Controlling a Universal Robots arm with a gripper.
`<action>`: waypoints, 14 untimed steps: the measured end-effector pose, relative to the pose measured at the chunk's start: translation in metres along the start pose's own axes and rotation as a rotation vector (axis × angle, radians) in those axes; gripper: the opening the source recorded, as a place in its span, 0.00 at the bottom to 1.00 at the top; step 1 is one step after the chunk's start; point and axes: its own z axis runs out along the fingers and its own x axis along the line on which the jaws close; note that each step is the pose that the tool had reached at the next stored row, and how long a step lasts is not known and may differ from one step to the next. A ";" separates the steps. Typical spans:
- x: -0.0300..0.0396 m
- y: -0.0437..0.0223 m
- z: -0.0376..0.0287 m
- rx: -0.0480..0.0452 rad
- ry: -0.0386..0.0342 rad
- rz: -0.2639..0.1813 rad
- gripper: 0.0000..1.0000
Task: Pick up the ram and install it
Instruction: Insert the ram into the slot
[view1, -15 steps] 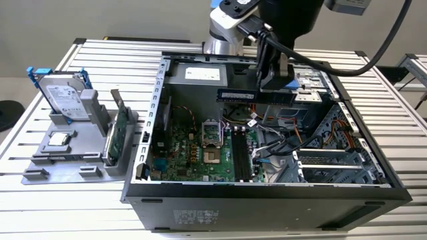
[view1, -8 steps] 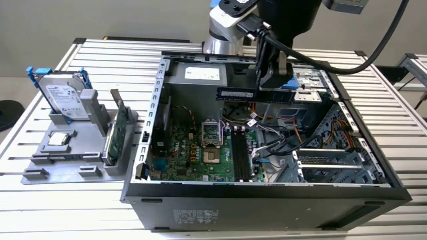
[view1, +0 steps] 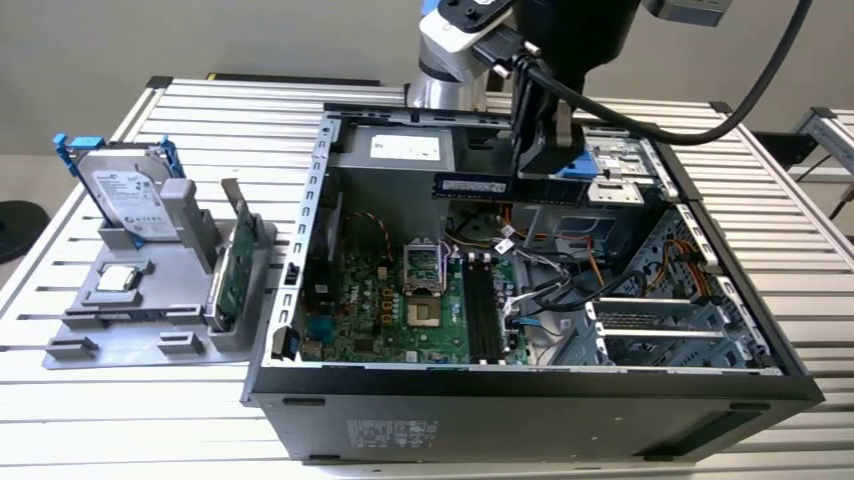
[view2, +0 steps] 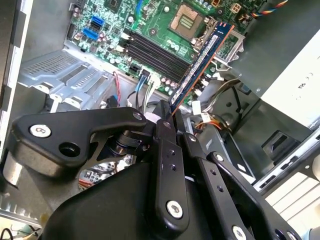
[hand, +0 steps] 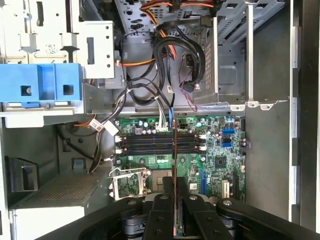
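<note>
Second wrist view: ram pinched near its middle, above the board

Gripper (view2: 170, 114) fingers are pressed onto the middle part of the ram (view2: 202, 62), which hangs inside the case above the memory slots (view2: 155, 50), seemingly crosswise to them. Held near the middle, it could tilt, slip, or snag the cables (view2: 145, 82). The ram's label strip (view1: 470, 184) is unreadable.

Pincer (hand: 176, 199) matt black; ram (view2: 200, 66) glossy; case (view1: 318, 190) dull sheet metal.
</note>
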 end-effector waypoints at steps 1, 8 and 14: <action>0.0006 -0.0001 0.0001 0.0000 0.0001 0.000 0.00; 0.0040 -0.0003 0.0004 0.0000 0.0000 0.000 0.00; 0.0065 -0.0005 0.0007 0.0000 0.0001 0.000 0.00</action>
